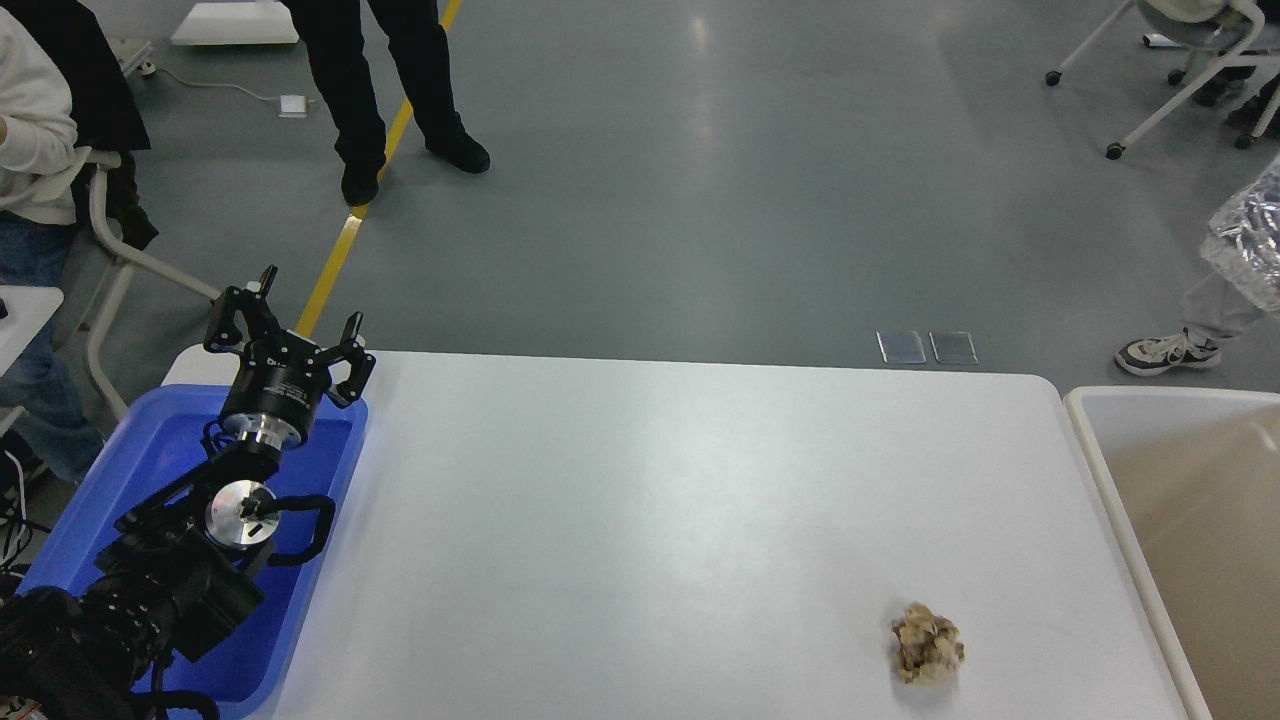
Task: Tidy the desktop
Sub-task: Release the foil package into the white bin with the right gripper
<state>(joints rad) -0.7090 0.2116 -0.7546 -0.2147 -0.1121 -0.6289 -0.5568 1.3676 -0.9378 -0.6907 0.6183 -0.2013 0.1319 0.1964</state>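
The white desktop fills the middle of the head view. A crumpled beige paper ball lies on it near the front right. My left gripper is open and empty, held above the far end of the blue bin at the desktop's left edge. A crinkled silvery plastic bag shows only partly at the right edge, high above the beige bin. My right gripper is out of view.
The beige white-rimmed bin stands off the desktop's right edge. People stand and sit beyond the table at the far left; a shoe and chair legs are at the far right.
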